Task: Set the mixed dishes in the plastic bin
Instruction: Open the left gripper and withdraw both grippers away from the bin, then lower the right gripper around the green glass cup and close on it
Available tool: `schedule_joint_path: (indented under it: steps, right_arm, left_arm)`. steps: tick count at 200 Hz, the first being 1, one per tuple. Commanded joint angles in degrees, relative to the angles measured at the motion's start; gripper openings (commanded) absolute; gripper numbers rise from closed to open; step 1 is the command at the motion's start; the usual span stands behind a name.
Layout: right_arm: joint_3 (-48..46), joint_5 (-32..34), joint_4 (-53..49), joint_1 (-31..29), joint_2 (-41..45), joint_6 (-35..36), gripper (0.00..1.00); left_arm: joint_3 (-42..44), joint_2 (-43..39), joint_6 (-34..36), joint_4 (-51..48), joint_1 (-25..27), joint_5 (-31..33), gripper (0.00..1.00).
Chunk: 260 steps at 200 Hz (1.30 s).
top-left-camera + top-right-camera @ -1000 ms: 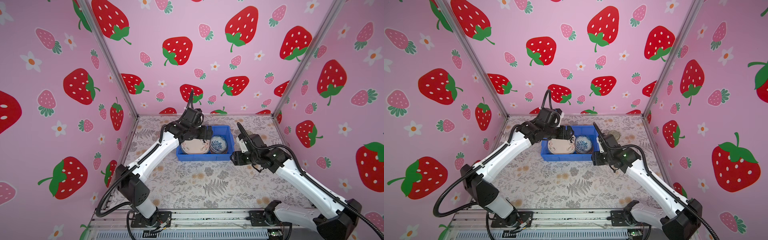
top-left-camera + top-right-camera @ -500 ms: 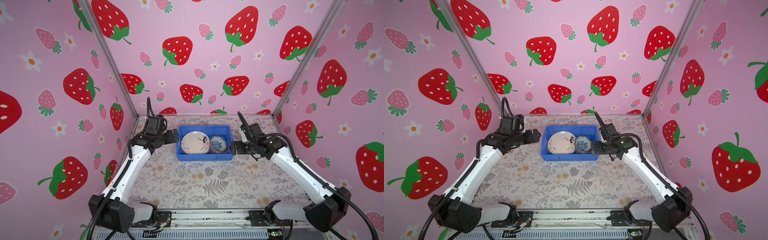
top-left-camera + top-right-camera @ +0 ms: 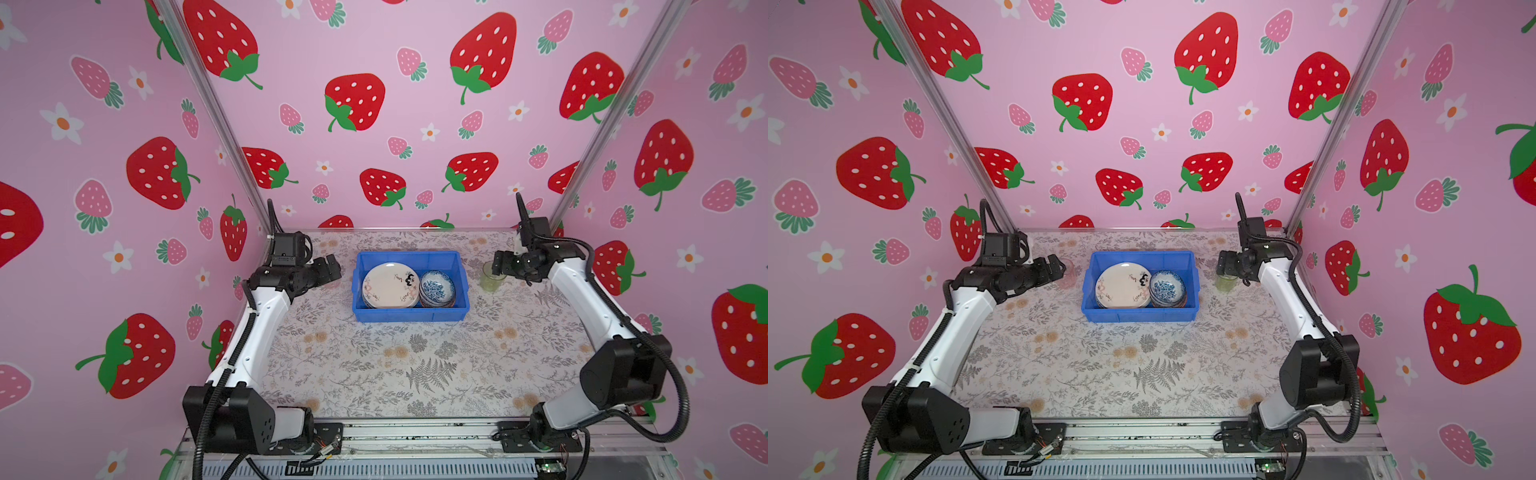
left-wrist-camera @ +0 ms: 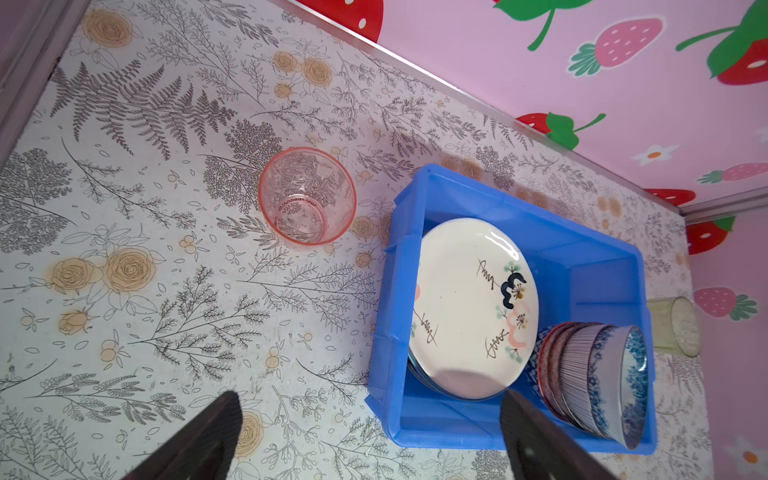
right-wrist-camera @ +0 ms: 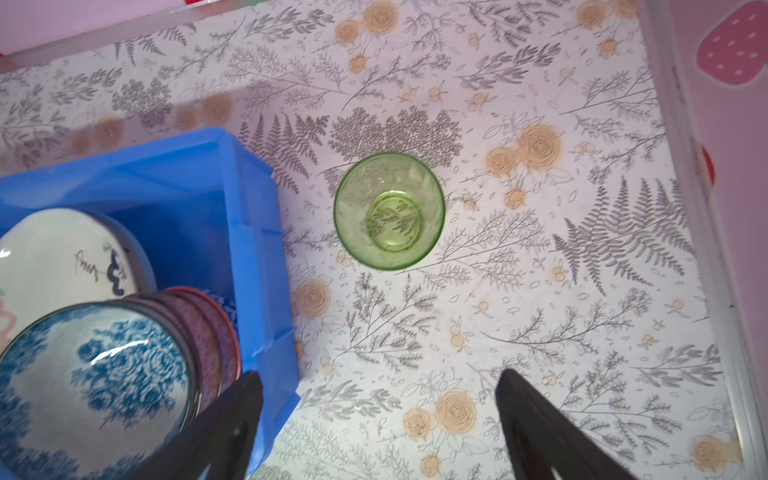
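One green cup [image 5: 389, 211] upright, just ahead of wide-spread right gripper [image 5: 378, 374].

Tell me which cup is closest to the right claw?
The green cup, upright on the table right of the blue bin, close by the right claw. The pink cup stands left of the bin, near the left claw.

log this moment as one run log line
bin: plates, bowls | pink cup: on table | green cup: on table | left tool: open, empty | right tool: open, empty
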<state>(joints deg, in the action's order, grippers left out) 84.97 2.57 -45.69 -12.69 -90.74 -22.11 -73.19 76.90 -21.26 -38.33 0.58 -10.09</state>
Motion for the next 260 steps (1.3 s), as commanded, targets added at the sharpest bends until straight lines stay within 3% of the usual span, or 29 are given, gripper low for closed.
schedule_joint_path:
  steps: [1, 36, 112, 197, 260]
  right_arm:
    - [0.9, 0.4, 0.8, 1.4, -3.0, 1.4, 0.86]
    - [1.9, 0.1, 3.2, 3.3, -7.6, 1.9, 0.74]
    - [4.8, 2.1, 7.0, 6.0, -15.6, 2.1, 0.67]
    - [9.4, -0.5, 9.4, 6.8, -22.8, 2.6, 0.56]
    - [10.7, -1.4, 9.5, 6.9, -26.2, 2.9, 0.41]
  left_arm:
    - [-0.3, 1.5, -1.3, 0.5, -2.2, -5.2, 0.99]
    - [-0.6, 2.5, -1.7, 0.2, -3.5, -6.8, 0.99]
    - [-0.5, 3.6, -1.1, -0.5, -5.3, -5.2, 0.99]
    - [-1.2, 7.3, 0.7, -2.1, -5.3, -5.4, 0.99]
    - [-0.7, 6.3, 0.8, -1.9, -5.3, -2.8, 0.99]
